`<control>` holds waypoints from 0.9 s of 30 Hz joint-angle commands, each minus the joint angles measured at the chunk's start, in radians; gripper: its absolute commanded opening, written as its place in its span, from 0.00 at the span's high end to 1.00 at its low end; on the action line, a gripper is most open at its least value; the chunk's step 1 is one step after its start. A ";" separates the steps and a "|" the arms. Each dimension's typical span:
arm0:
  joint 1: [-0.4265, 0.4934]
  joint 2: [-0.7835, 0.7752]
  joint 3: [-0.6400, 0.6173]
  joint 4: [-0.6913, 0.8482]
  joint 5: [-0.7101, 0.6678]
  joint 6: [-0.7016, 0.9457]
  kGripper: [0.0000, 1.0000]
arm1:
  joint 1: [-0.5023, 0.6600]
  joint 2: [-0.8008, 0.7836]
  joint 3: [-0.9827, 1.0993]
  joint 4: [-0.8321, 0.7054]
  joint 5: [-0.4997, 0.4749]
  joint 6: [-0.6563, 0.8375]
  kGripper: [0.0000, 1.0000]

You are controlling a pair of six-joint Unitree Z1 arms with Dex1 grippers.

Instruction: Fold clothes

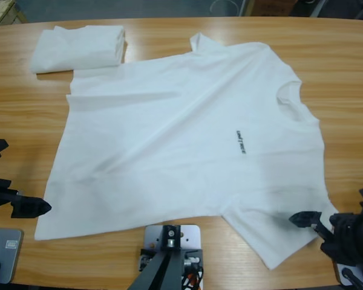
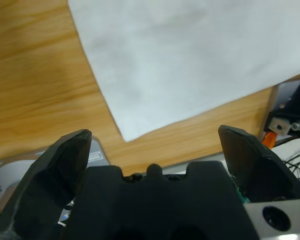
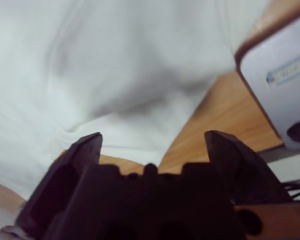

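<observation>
Shirt laid out flat for folding; both arms moving slowly in toward its near corners.

The table (image 1: 169, 30) carries the lettered T-shirt (image 1: 187, 145) spread face-up mid-table, neck toward the right, presumably so corners are reachable; a folded shirt (image 1: 78, 48) sits far left. Left gripper (image 2: 152, 145) by the hem corner, right gripper (image 3: 152, 145) by the sleeve: both released, empty.

Long wooden table (image 1: 345, 72), light grain running lengthwise. One white T-shirt (image 1: 187, 139) spread flat across the middle, neck toward right, small black lettering (image 1: 241, 142) on chest. Folded white T-shirt (image 1: 78, 47) at far left, touching the spread one's hem corner.
</observation>
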 commanded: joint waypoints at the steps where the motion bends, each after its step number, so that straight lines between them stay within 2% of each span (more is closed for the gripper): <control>1: -0.009 0.085 -0.018 0.008 -0.009 0.062 0.00 | 0.037 0.068 0.041 -0.058 -0.027 0.069 0.16; 6: -0.009 0.120 -0.028 0.005 0.001 0.068 0.00 | 0.045 0.125 0.071 -0.127 -0.014 0.068 0.19; 12: -0.009 0.134 -0.028 0.005 0.005 0.067 0.00 | 0.061 0.170 0.083 -0.160 -0.007 0.070 0.30; 17: -0.009 0.144 -0.026 0.006 0.005 0.067 0.00 | 0.068 0.211 0.114 -0.221 -0.003 0.070 0.52; 18: -0.009 0.144 -0.026 0.006 0.005 0.067 0.00 | 0.068 0.212 0.117 -0.226 -0.004 0.068 0.53; 19: -0.009 0.144 -0.026 0.006 0.005 0.067 0.00 | 0.068 0.210 0.118 -0.226 -0.005 0.064 0.58; 21: -0.009 0.147 -0.026 0.005 0.005 0.067 0.00 | 0.068 0.203 0.123 -0.226 -0.009 0.051 0.76; 22: -0.009 0.148 -0.026 0.005 0.005 0.067 0.00 | 0.068 0.199 0.123 -0.225 -0.013 0.047 0.88; 24: -0.009 0.149 -0.028 0.005 0.005 0.067 0.00 | 0.068 0.191 0.123 -0.225 -0.024 0.036 0.98; 27: -0.009 0.143 -0.026 0.006 0.004 0.064 0.00 | 0.068 0.189 0.121 -0.225 -0.043 0.014 1.00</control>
